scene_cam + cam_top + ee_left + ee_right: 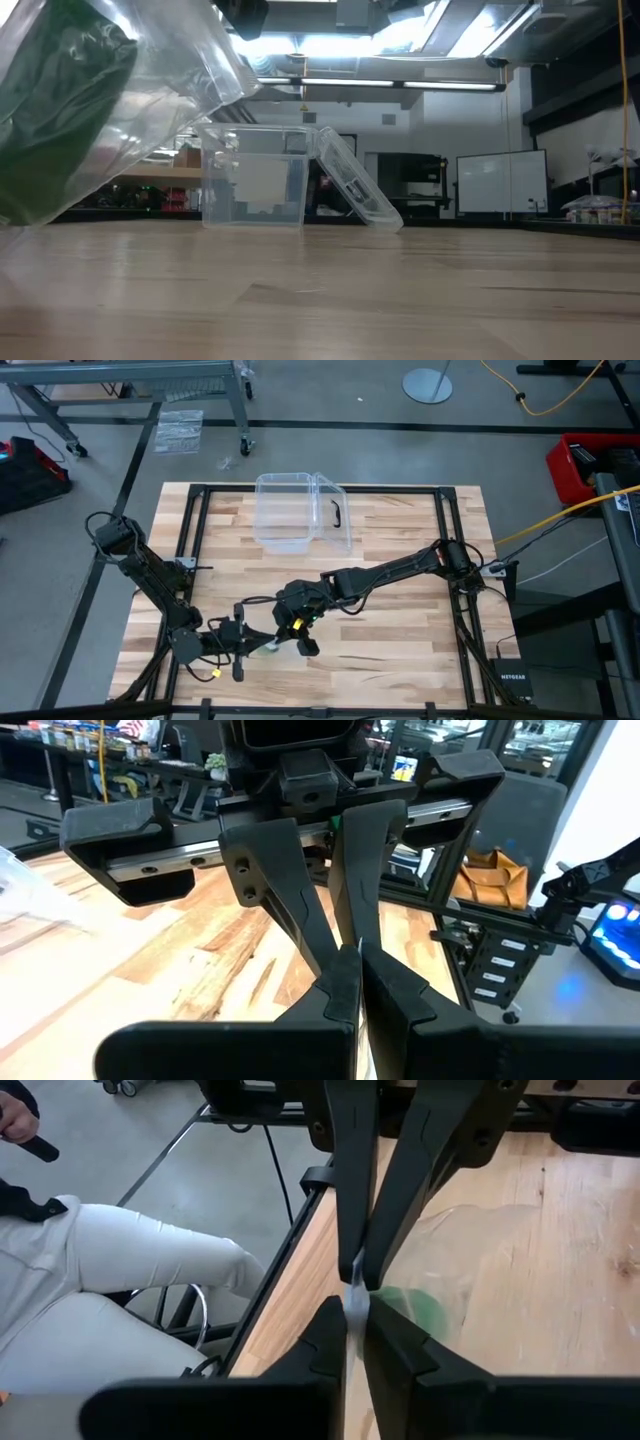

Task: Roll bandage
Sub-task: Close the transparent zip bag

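The green bandage (60,110) (422,1312) is still inside a crinkly clear plastic wrapper (170,70) (274,650) that hangs over the table's near left part. My left gripper (262,644) (352,982) and my right gripper (286,637) (356,1320) face each other tip to tip, both shut on the wrapper's top. The bandage itself is touched by neither gripper. My left gripper pinches the wrapper's thin upper edge (358,1272) between its two fingers, coming in about level from the table's left. The wrapper hangs below the fingers, clear of the table. My right gripper pinches the same upper edge (355,1302) between its two fingers, slanting down from the table's right, just below the left gripper's tips. One layer or several, I cannot tell. The bandage hangs in the wrapper beneath.
A clear plastic box (290,510) (255,175) with a black handle stands at the table's far middle, its lid (355,185) leaning open against it. A seated person's legs (120,1290) show beyond the table's near edge. Bare wood lies to the right.
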`<action>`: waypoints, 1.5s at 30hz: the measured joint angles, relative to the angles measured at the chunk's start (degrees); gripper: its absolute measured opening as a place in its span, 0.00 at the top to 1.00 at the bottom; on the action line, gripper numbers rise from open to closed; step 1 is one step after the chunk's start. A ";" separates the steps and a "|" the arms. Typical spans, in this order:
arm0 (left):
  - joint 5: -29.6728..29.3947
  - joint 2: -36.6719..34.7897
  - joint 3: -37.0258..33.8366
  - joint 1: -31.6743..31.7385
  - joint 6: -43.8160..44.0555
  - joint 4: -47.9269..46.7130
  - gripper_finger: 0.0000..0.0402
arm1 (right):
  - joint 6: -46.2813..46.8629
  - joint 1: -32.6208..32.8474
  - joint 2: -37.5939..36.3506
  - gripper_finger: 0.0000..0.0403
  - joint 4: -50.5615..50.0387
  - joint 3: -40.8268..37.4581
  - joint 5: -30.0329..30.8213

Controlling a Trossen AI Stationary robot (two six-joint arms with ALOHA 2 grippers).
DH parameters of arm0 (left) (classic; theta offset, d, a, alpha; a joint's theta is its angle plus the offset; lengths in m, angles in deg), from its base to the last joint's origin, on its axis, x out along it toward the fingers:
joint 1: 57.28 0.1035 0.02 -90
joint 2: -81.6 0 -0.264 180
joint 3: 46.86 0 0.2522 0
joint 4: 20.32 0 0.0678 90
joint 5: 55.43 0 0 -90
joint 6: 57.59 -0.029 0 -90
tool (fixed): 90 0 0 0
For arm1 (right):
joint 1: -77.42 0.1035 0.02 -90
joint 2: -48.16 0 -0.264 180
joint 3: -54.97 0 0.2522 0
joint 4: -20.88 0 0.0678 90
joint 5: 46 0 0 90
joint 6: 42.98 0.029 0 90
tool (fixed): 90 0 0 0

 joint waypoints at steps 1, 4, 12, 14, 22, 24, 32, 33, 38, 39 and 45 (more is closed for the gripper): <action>-0.40 0.00 0.00 0.00 -0.02 -0.01 1.00 | 0.00 0.02 0.00 0.94 -0.17 0.04 0.00; -0.73 0.00 0.00 0.00 -0.31 -0.01 1.00 | 0.00 0.00 0.00 0.94 -0.39 0.09 0.00; -1.87 0.09 0.00 0.02 -1.38 0.32 1.00 | 1.03 0.02 0.00 0.94 -1.41 0.17 0.13; -1.89 0.11 0.00 0.02 -1.49 0.31 1.00 | 1.39 0.20 0.00 0.94 -1.65 0.17 0.19; -3.23 -0.49 0.00 0.02 -1.66 1.33 1.00 | 1.44 0.55 0.00 0.94 -5.24 0.04 -0.02; -3.34 -0.81 0.09 0.02 -1.85 1.69 1.00 | 1.44 0.70 0.22 0.94 -5.84 -0.02 -0.02; -1.89 -0.98 0.02 0.02 1.92 0.90 1.00 | 1.44 0.80 0.17 0.94 -5.04 0.00 0.04; -1.87 -0.98 0.02 0.02 2.99 0.90 1.00 | 1.44 0.79 0.17 0.94 -4.84 0.00 0.04; -0.58 -0.98 0.02 0.02 5.27 0.50 0.98 | 1.44 0.79 0.17 0.94 -5.00 0.00 0.04; 0.02 -0.98 0.02 0.02 5.68 0.53 0.96 | 1.44 0.79 0.17 0.94 -4.88 0.00 0.04; 3.75 -0.98 0.02 0.17 10.57 -0.46 0.79 | 1.27 0.79 0.15 0.94 -4.52 0.00 0.07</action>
